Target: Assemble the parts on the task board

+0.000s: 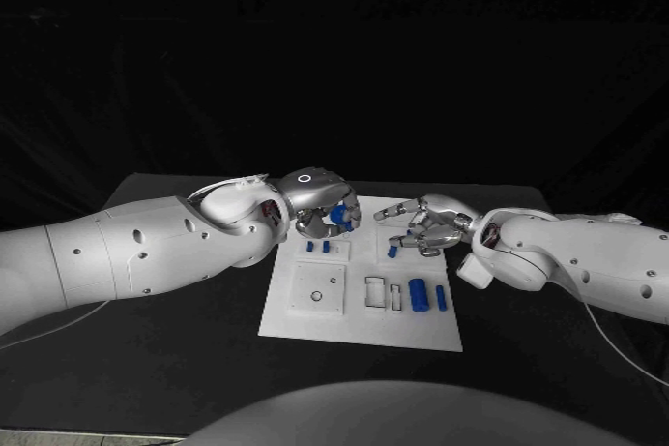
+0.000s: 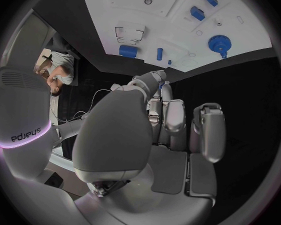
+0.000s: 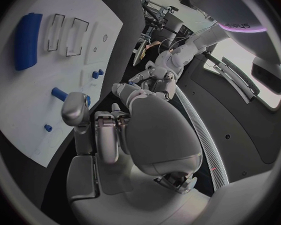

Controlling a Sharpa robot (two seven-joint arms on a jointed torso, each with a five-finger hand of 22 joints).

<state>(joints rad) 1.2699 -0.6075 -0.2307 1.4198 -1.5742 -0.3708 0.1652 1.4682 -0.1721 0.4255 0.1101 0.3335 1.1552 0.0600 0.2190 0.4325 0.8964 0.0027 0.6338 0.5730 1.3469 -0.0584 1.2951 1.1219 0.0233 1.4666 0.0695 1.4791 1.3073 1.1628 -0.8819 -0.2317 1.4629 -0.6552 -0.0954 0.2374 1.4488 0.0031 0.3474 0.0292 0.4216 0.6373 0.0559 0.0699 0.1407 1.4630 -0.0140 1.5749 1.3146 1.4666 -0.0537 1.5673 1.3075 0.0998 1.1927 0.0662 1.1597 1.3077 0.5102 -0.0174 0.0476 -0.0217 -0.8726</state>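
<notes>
Now the white task board [image 1: 314, 320] lies in the middle of the black surface [image 1: 167, 369]. At its far edge the left hand [image 1: 318, 206] holds a blue part [image 1: 339, 214] in its fingers. Beside it the right hand [image 1: 429, 227] has fingers half curled, holding nothing that I can see. A blue cylinder [image 1: 417, 294] lies on the board's near half.

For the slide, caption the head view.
Both hands, left hand and right hand, hover over the white task board and its blue parts.
</notes>
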